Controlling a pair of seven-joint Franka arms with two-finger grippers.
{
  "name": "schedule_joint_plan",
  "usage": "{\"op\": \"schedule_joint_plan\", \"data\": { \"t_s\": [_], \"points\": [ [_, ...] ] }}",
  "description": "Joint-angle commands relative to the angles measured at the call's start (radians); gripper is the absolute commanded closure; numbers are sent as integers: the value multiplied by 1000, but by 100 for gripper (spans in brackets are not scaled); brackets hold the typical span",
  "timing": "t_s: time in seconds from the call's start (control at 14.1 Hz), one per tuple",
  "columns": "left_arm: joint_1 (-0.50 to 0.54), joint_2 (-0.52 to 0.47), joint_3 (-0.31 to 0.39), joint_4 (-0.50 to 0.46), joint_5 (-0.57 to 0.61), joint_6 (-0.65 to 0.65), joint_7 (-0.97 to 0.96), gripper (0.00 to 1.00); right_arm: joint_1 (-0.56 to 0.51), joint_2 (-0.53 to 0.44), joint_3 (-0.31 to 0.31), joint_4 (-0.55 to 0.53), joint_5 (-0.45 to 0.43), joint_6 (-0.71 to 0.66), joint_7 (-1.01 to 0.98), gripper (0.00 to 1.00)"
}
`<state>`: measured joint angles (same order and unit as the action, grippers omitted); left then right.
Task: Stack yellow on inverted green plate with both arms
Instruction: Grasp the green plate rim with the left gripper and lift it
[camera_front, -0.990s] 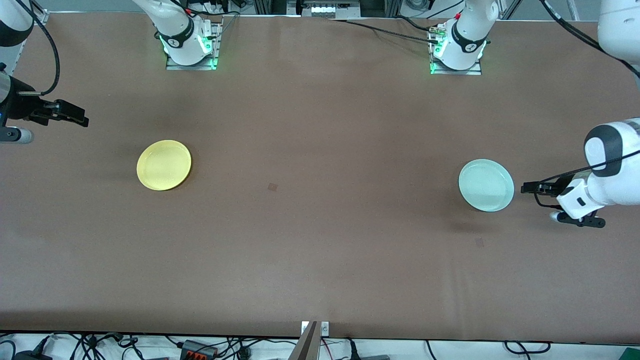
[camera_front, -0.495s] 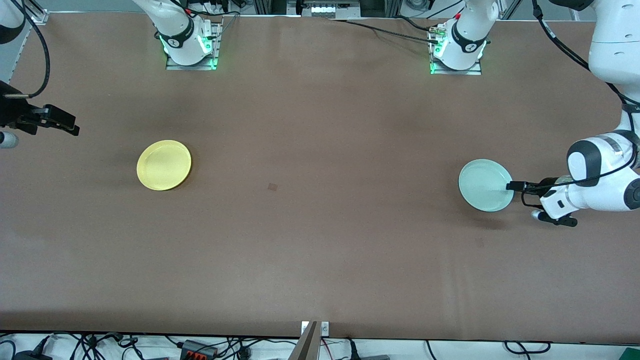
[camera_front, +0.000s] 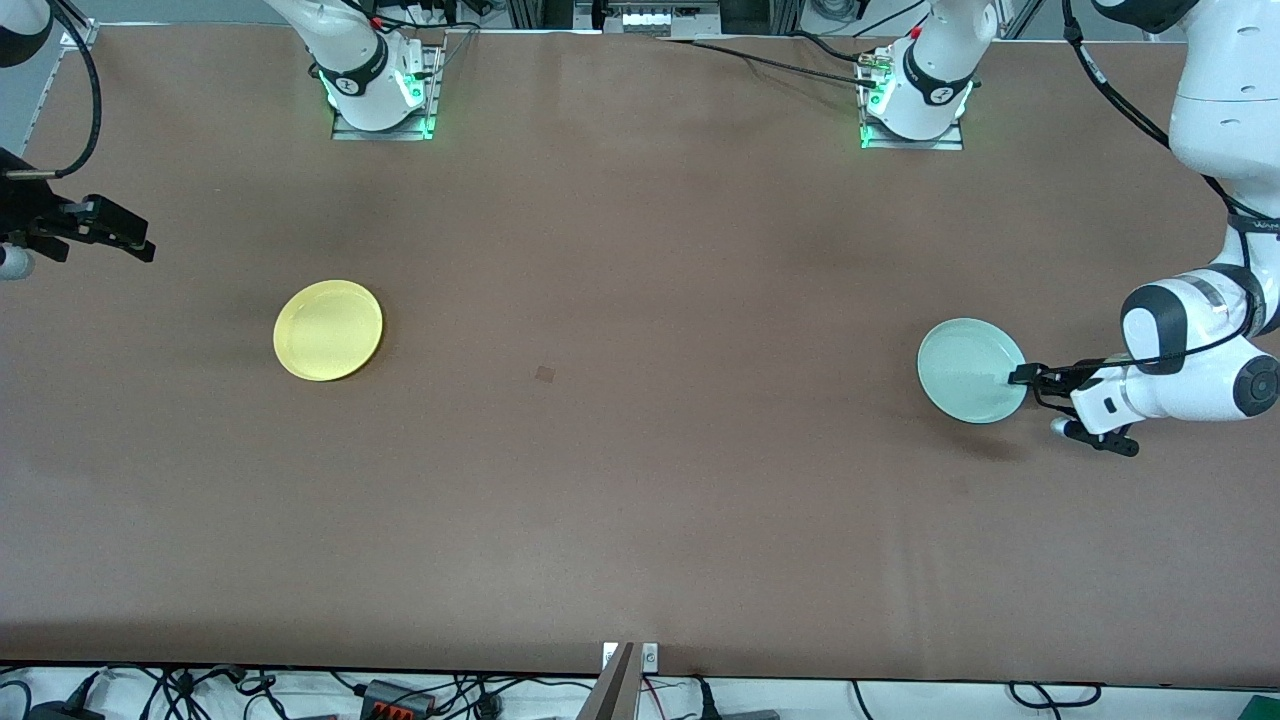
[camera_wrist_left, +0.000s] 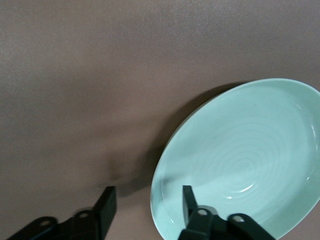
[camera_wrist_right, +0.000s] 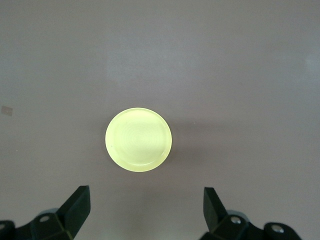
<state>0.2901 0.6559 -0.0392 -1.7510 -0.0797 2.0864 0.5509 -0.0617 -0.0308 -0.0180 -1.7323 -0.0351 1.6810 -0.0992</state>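
The yellow plate (camera_front: 328, 330) lies rim up on the brown table toward the right arm's end; it also shows in the right wrist view (camera_wrist_right: 138, 139). My right gripper (camera_front: 138, 245) (camera_wrist_right: 146, 205) is open and empty, up in the air over the table's end, apart from the yellow plate. The green plate (camera_front: 968, 368) lies hollow side up toward the left arm's end. My left gripper (camera_front: 1016, 376) is open and low at the plate's edge. In the left wrist view its fingers straddle the rim (camera_wrist_left: 147, 206): one finger over the plate's (camera_wrist_left: 245, 155) inside, the other outside over the table.
The two arm bases with green lights (camera_front: 380, 98) (camera_front: 915, 105) stand at the table's edge farthest from the front camera. A small dark mark (camera_front: 545, 374) lies mid-table between the plates. Cables run along the nearest table edge.
My left gripper has moved in toward the green plate and now straddles its rim. My right gripper has drifted slightly toward the table's end. Both plates have stayed put.
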Motion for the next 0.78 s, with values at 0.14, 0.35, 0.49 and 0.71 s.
{"op": "schedule_joint_plan", "data": {
  "t_s": [0.14, 0.35, 0.49, 0.71],
  "points": [
    [17, 2, -10, -10, -66, 8, 61, 77, 3, -26, 4, -21, -11, 26, 71, 0],
    [26, 14, -10, -8, -68, 9, 63, 94, 2, -26, 6, -19, -5, 23, 73, 0],
    [24, 11, -11, -1, -68, 8, 63, 99, 2, -26, 6, -15, -3, 16, 62, 0],
    [14, -30, -11, 5, -66, -5, 64, 99, 0, -23, 4, -13, 0, 14, 61, 0]
  ]
}}
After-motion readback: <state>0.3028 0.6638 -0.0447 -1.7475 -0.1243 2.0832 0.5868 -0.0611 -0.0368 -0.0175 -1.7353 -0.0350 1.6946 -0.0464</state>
